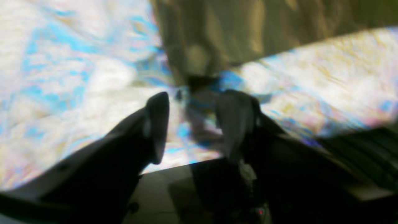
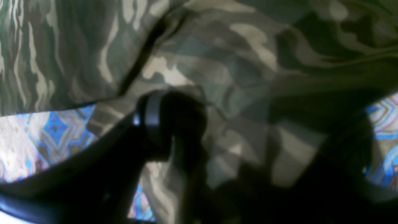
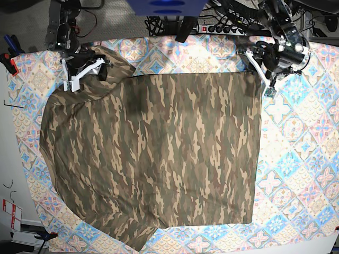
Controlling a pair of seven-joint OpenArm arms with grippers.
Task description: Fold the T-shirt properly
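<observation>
The left gripper [image 1: 189, 124] jaws stand apart just below the T-shirt [image 1: 242, 34] corner.

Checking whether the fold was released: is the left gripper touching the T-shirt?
Apart. In the left wrist view the left gripper is open with only tablecloth between its fingers; the T-shirt corner lies just beyond the tips.

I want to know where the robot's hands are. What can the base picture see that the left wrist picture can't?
Only the base view shows the whole camouflage T-shirt spread on the tablecloth, the right gripper at its far corner, and the cables behind the table.

Only the left wrist view shows, close up and blurred, the left gripper with its jaws apart and nothing between them, just off the shirt's corner.

Both show the T-shirt, the patterned tablecloth and the left gripper.
</observation>
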